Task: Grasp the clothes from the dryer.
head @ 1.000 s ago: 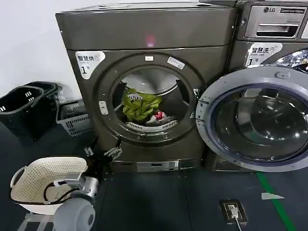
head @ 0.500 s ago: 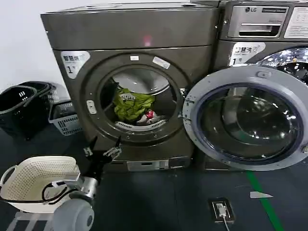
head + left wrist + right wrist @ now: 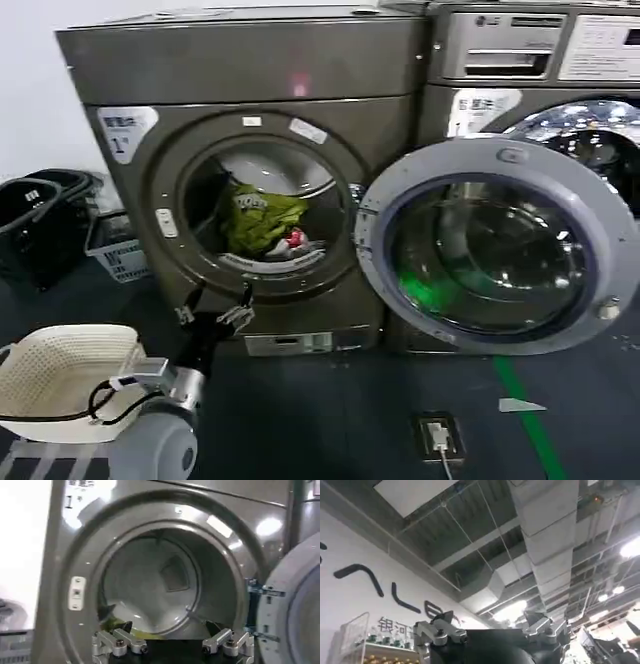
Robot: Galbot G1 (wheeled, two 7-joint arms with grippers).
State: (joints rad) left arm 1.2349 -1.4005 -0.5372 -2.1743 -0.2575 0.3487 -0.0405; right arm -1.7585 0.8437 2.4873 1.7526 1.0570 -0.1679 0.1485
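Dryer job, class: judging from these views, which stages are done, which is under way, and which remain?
Done: the dryer has its door swung wide open. Under way: the left end effector, fingers spread, is below the porthole's rim, outside the drum. Left: the clothes lie ungrasped in the drum. The right end effector points at the ceiling, open.

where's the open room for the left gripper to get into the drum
Free: the upper half of the dryer porthole, above the clothes, and the dark floor between the left gripper and the open door. Crowded: the drum's lower lip, where the heap sits.
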